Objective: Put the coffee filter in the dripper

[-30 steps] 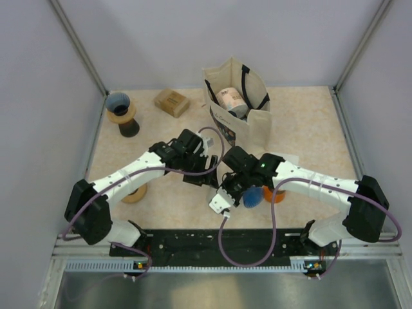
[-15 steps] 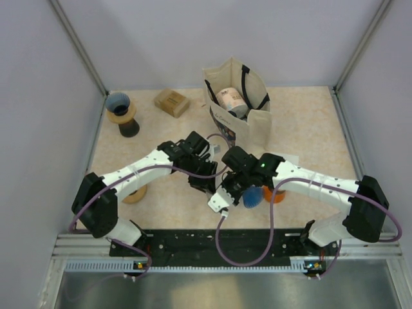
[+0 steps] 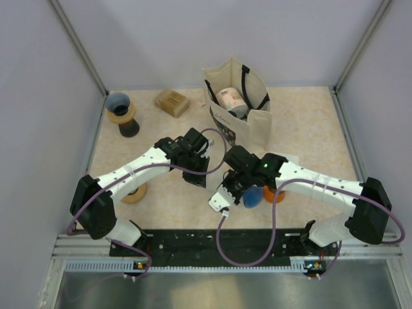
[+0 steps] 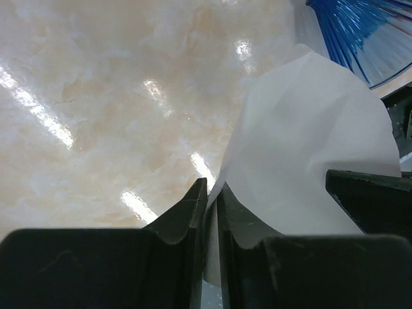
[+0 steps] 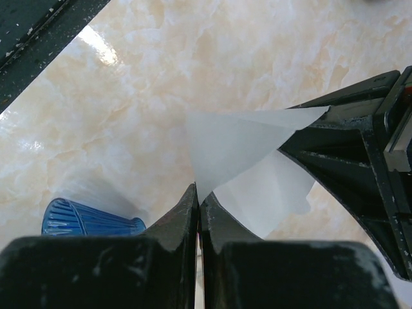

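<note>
The left gripper point(image 4: 207, 207) was seen squeezed down to a sliver, with an edge of the coffee filter point(image 4: 309, 148) caught between its black fingers. The right gripper point(image 5: 197, 201) was clamped fully closed on a corner of that same filter. So the paper was held from both sides above the table point(image 4: 96, 96) and wasn't set in the dripper point(image 5: 90, 219) yet. The filter was thin, white and slightly see-through, folded to a pointed cone shape. The dripper, blue and finely ribbed, was sat near it on the glossy beige marble-look top. From above it was half hidden under the right arm, with something orange point(image 3: 275, 193) tucked just beside it. In the right wrist view the left gripper's body was parked right across the right side. Further back, a cream tote bag point(image 3: 254, 125) with dark handles was stood open with a printed roll point(image 3: 230, 100) inside. A brown block point(image 3: 172, 102) and a ribbed cup on a wooden collar point(image 3: 120, 103) were left at the back left. A wooden ring point(image 3: 135, 193) was peeking out under the left arm.
</note>
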`<state>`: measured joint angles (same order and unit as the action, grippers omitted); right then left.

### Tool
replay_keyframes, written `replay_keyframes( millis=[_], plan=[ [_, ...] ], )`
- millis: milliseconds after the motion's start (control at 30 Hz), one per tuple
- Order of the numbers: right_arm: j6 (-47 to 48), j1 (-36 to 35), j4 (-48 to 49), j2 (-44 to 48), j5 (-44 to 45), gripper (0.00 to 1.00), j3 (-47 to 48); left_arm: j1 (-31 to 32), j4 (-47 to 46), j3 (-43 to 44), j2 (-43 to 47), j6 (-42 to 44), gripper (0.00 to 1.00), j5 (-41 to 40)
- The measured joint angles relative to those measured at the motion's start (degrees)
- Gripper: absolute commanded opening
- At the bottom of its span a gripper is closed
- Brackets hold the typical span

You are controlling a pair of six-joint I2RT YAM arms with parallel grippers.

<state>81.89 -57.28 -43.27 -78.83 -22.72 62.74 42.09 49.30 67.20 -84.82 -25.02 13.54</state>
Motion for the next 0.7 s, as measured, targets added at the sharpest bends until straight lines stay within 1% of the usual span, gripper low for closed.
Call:
replay_keyframes(
  millis=[367, 700],
  plan=[
    [0.0, 0.0, 0.4, 0.0, 0.6, 0.00, 0.0, 0.0, 2.3, 0.7, 1.6, -0.4, 0.16, -5.1],
    [0.0, 0.0, 0.4, 0.0, 0.7, 0.00, -0.1, 0.0, 2.3, 1.1, 1.8, -0.3, 0.17, -5.7]
  ],
)
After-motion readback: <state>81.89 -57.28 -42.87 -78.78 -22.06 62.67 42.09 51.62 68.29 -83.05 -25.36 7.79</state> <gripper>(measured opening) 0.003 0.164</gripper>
